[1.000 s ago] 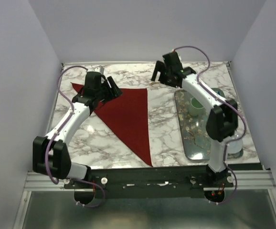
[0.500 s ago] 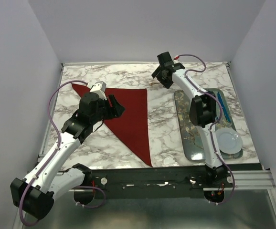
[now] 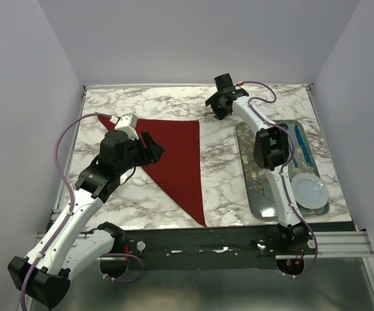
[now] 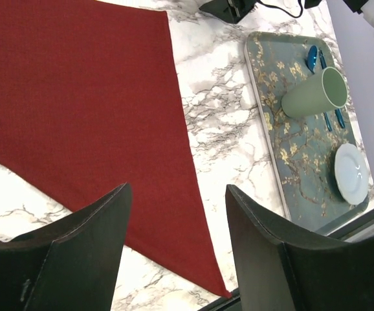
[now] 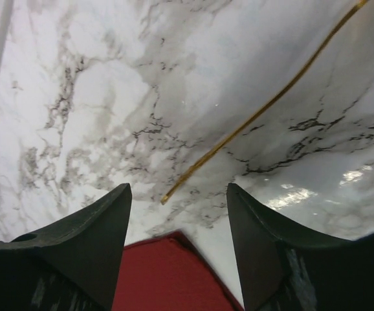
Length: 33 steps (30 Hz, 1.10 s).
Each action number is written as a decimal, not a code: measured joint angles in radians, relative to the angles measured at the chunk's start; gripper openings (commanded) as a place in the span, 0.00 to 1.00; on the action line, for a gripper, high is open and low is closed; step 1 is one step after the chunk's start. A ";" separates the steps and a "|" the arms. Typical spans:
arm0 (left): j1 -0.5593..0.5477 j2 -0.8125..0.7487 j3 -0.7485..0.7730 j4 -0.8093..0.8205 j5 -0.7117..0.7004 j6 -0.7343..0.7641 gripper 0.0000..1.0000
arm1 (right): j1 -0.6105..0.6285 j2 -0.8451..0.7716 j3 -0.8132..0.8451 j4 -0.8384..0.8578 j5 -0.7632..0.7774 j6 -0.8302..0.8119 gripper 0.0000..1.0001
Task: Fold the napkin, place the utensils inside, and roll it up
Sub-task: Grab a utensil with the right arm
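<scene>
- The napkin lies flat on the tabletop as a dark red triangle. Its long point runs toward the lower middle of the overhead view.
- One thin gold utensil shows in the right wrist view, lying bare on the marble just beyond the napkin's corner. Its long axis runs diagonally, from the lower centre of that frame to the upper right.
- The right gripper hangs directly over the near end of the utensil. Its jaws are spread with nothing between them, and they straddle the shaft roughly crosswise.
- The left gripper hovers over the napkin's lower edge, at the left of the overhead view and well away from the utensil. Its jaws are apart and hold nothing.
- The right arm is clearly nearer. My judgement is that a pickup needs it to drop straight down and pinch across the thin shaft.
</scene>
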State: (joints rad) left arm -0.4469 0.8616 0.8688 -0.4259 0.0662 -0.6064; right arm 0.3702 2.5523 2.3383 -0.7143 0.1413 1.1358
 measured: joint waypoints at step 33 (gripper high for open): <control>0.045 0.031 0.111 -0.083 0.032 -0.073 0.85 | -0.063 -0.232 -0.224 0.136 -0.220 -0.285 0.01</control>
State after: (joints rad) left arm -0.4019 0.8921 0.9798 -0.5091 0.0978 -0.6796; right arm 0.3077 2.3207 2.1139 -0.5781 -0.0788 0.8505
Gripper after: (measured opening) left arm 0.846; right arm 0.015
